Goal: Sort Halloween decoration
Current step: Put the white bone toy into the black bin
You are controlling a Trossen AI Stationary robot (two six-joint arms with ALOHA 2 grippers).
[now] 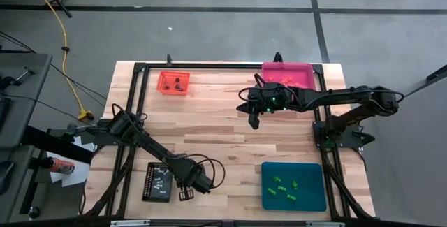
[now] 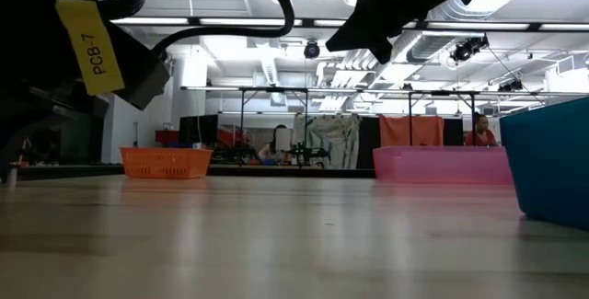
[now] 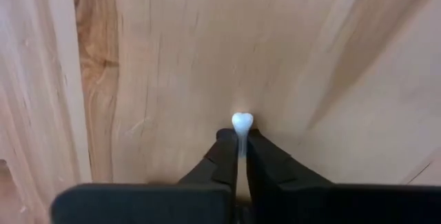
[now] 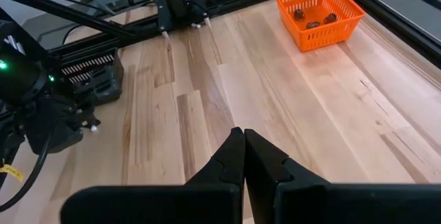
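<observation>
1. my left gripper (image 3: 241, 143) is clamped on a small white trinket (image 3: 242, 121) with a rounded, heart-like top, just above the table (image 1: 223, 143), beside the black tray (image 1: 158, 181).
2. my right gripper (image 4: 243, 148) is closed and empty, hanging near the pink tray (image 1: 288, 74).
3. the boards are pale wood; the orange tray (image 1: 173, 82) holds dark trinkets (image 1: 179, 83), the teal tray (image 1: 294, 186) green ones (image 1: 282, 188).
</observation>
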